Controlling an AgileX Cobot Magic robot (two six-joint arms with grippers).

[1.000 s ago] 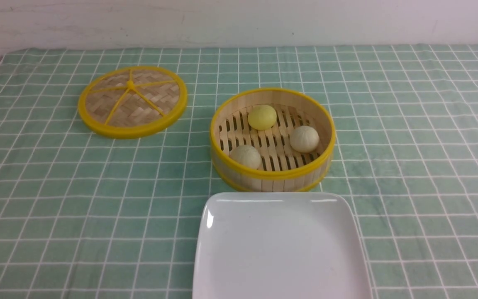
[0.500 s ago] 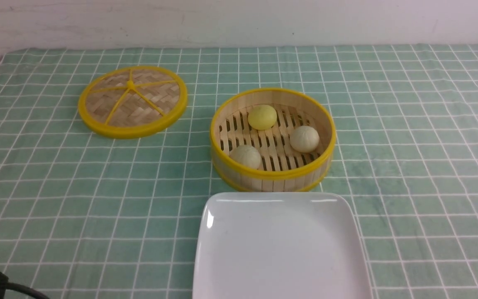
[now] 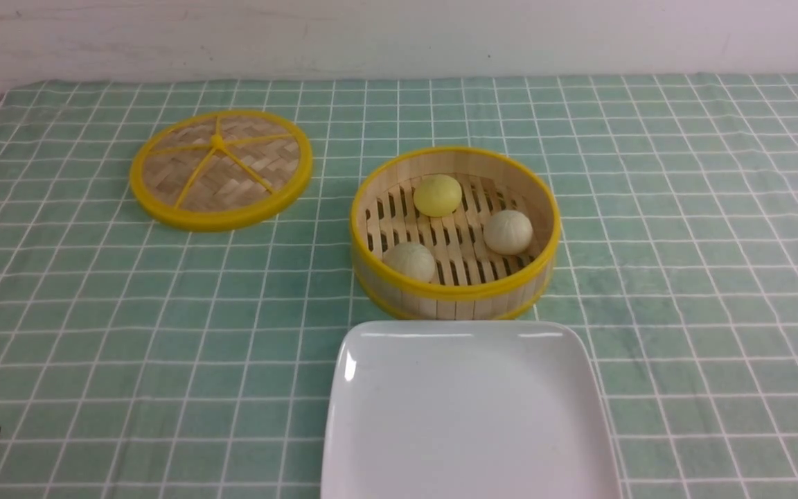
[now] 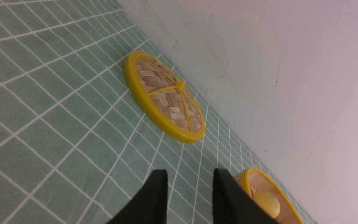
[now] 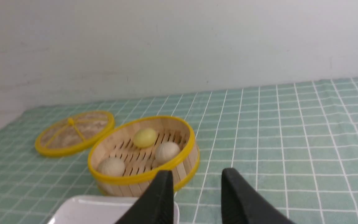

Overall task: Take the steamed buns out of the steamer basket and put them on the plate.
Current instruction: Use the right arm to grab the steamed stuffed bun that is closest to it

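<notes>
Slippage is the chief hazard: the three small round steamed buns, one pale yellow [image 3: 438,195] and two off-white [image 3: 508,231], are smooth domes lying apart inside the round bamboo steamer basket with yellow rims [image 3: 454,296], in the middle of the bench [image 3: 94,312], and could be squeezed out or crushed. The upright wall could be struck on descent, and the basket shoved against the glossy white squarish plate [image 3: 468,416], set just beside it at the near edge. The left claw [image 4: 190,194] and right claw [image 5: 194,196] are seen part-open, with nothing held.
</notes>
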